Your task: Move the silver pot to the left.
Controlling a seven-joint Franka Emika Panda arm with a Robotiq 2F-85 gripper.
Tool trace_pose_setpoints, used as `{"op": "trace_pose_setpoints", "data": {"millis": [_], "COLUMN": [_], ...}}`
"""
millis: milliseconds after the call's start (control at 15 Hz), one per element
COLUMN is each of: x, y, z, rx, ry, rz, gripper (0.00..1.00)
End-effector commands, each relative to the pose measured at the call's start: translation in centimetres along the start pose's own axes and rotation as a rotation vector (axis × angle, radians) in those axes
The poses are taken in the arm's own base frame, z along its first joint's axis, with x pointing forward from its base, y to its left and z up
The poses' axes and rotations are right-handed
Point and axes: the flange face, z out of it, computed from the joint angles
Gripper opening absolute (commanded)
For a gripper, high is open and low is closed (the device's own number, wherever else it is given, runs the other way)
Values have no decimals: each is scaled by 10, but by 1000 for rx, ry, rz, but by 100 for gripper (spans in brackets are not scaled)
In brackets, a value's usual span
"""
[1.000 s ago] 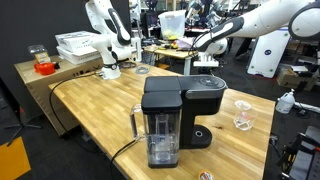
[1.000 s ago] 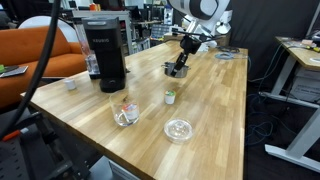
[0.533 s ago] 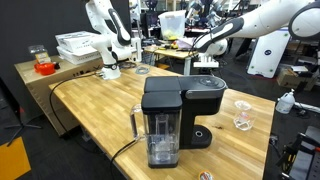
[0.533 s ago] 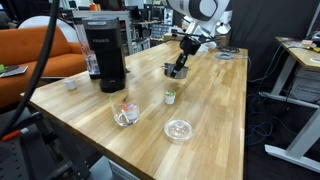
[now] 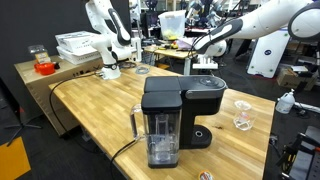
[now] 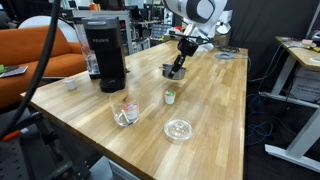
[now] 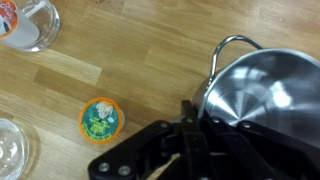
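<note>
The silver pot fills the right side of the wrist view, shiny inside, with a wire handle at its top. It is held up over the far end of the wooden table in an exterior view. My gripper sits at the pot's left rim, its fingers closed on the rim. In an exterior view my gripper comes down onto the pot from above. In an exterior view my gripper shows behind the coffee machine, and the pot is mostly hidden there.
A black coffee machine stands on the table. A small orange-rimmed pod lies near the pot. A glass cup, a clear lid and a small white cup are nearer the front.
The gripper and pot have shifted very slightly; otherwise the scene is the same.
</note>
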Motion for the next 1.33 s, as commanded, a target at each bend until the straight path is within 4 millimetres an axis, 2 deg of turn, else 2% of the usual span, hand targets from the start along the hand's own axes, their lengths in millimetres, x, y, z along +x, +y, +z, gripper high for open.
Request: {"op": "trace_pose_setpoints", "data": {"millis": [0, 333, 533, 667, 867, 1200, 1267], "x": [-19, -65, -96, -117, -147, -175, -178], "y": [-8, -17, -13, -4, 20, 57, 60], "z": [17, 74, 84, 94, 109, 124, 123], "rx": [39, 141, 234, 274, 295, 302, 310], "ry": [-12, -65, -59, -48, -27, -12, -17], "rz": [40, 175, 262, 305, 361, 438, 448], "gripper": [1, 1, 1, 1, 1, 1, 30]}}
